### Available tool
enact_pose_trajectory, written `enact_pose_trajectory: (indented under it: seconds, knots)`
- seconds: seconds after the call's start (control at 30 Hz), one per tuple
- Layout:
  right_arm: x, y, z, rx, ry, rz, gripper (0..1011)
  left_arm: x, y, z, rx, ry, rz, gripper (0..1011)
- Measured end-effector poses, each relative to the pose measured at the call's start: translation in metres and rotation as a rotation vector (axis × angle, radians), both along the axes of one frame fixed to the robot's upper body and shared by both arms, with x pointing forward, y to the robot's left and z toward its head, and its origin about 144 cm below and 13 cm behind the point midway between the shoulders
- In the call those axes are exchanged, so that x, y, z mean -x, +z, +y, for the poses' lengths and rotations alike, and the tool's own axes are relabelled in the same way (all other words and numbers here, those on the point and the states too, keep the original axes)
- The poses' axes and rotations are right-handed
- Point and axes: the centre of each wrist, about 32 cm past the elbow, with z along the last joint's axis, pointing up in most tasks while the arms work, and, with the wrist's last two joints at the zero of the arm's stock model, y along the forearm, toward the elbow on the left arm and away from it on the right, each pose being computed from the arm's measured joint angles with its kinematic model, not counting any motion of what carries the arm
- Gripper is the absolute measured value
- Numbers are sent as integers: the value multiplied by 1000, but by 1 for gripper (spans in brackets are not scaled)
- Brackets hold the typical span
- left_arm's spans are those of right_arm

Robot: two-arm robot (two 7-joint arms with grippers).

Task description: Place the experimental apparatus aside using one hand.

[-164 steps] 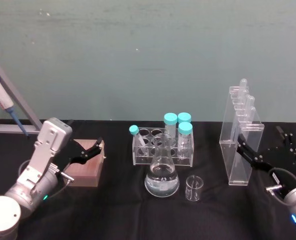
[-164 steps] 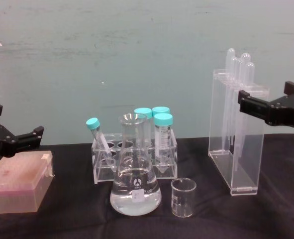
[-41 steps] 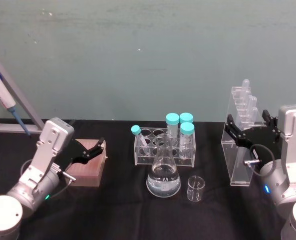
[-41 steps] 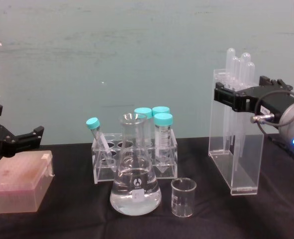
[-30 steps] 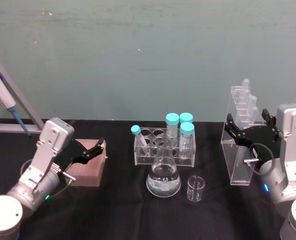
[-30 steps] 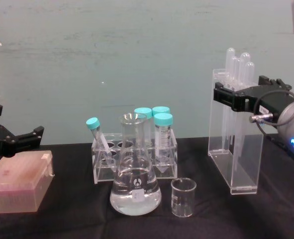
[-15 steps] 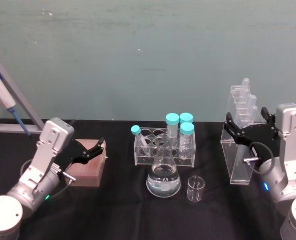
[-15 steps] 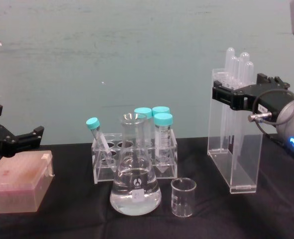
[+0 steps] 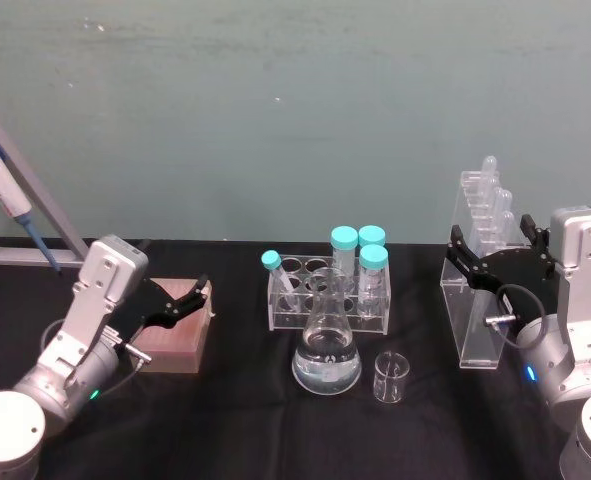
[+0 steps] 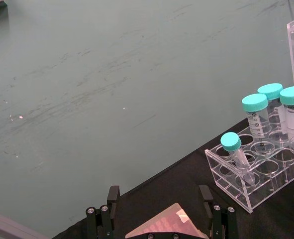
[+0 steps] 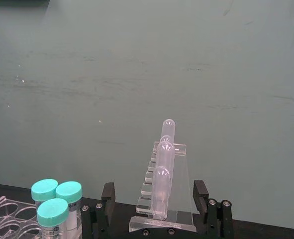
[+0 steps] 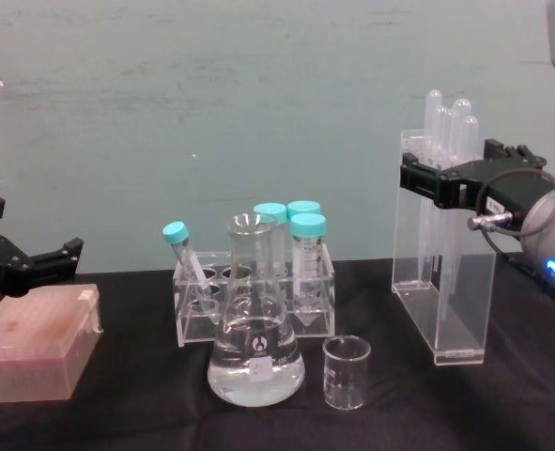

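Black cloth covers the bench (image 9: 235, 430), the acrylic stand (image 9: 472, 320) upright at its right. Right end effector (image 9: 490, 240) straddles its upper part, open, gripping nothing: close squarely on both side walls, lift level. Left end effector (image 10: 158, 194) idles open by the pink box (image 9: 175, 335).

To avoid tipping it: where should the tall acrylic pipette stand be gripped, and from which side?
Grip the acrylic pipette stand high on its two wide flat walls, coming level from the robot's side. It is tall and narrow; the open right tool straddles it there.
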Motion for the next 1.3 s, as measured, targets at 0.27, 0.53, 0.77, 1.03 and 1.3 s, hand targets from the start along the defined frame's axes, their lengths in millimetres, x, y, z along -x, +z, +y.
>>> enact_pose_trajectory:
  seconds: [0.27, 0.53, 0.77, 1.03, 1.3]
  knots:
    - [0, 0, 0, -1, 0, 1, 1003, 0, 0, 0, 0, 0, 0, 1000]
    - [0, 0, 0, -1, 0, 1, 1003, 0, 0, 0, 0, 0, 0, 1000]
    - [0, 0, 0, -1, 0, 1, 946, 0, 0, 0, 0, 0, 0, 1000]
    - [0, 0, 0, -1, 0, 1, 741, 0, 0, 0, 0, 0, 0, 1000]
    - [0, 0, 0, -1, 0, 1, 605, 0, 0, 0, 0, 0, 0, 1000]
